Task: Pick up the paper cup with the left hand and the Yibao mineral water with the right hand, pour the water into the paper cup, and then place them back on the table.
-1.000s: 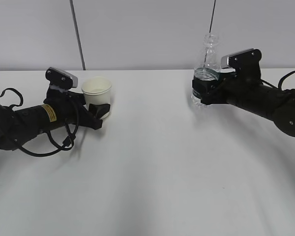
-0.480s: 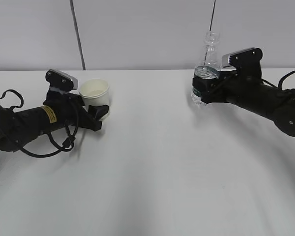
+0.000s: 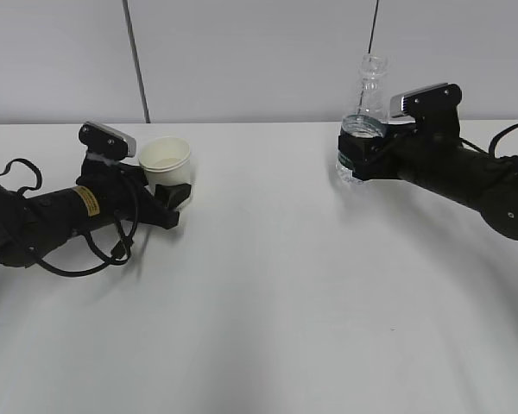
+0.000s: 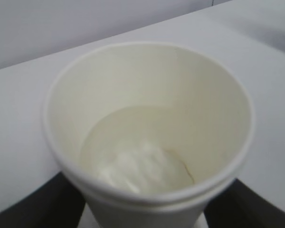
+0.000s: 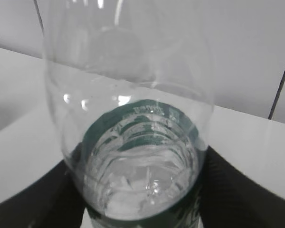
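The cream-white paper cup (image 3: pixel 166 160) is on the left, leaning slightly, with my left gripper (image 3: pixel 174 195) shut round its lower half. It fills the left wrist view as the paper cup (image 4: pixel 147 118), a black finger (image 4: pixel 61 206) on each side of it. On the right, the clear Yibao mineral water (image 3: pixel 363 95) stands upright and uncapped, with my right gripper (image 3: pixel 356 162) shut round its green label. The right wrist view shows water low in the bottle (image 5: pixel 137 156) between the fingers (image 5: pixel 249 194). Both sit low over the white table (image 3: pixel 268 285); I cannot tell if either touches it.
A grey wall with a dark vertical seam (image 3: pixel 136 60) runs behind the table's far edge. The left arm's looped cables (image 3: pixel 86 254) lie on the tabletop at the left. A wide stretch of tabletop separates the two arms.
The cup has dipped slightly and shifted a little left with the left gripper. The bottle has not shifted in the right gripper. Both grips are unchanged.
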{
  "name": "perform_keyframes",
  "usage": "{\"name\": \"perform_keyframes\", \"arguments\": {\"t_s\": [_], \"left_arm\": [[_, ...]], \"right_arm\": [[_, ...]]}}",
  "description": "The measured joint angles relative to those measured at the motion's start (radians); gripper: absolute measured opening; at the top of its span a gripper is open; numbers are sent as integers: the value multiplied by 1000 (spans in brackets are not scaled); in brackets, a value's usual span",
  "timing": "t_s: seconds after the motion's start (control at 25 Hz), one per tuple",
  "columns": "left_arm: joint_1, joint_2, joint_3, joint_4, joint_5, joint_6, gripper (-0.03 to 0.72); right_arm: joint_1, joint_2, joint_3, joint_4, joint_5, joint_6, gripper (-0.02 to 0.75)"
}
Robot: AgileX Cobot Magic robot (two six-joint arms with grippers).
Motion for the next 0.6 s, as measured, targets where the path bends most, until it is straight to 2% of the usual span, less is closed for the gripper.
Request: {"name": "perform_keyframes", "arguments": {"t_s": [0.28,0.6], "left_arm": [[0,0,0,-47,-24,0,578],[0,-3,0,-57,-42,0,591]], "right_arm": [[0,0,0,2,0,0,465],[0,0,0,2,0,2,465]]}}
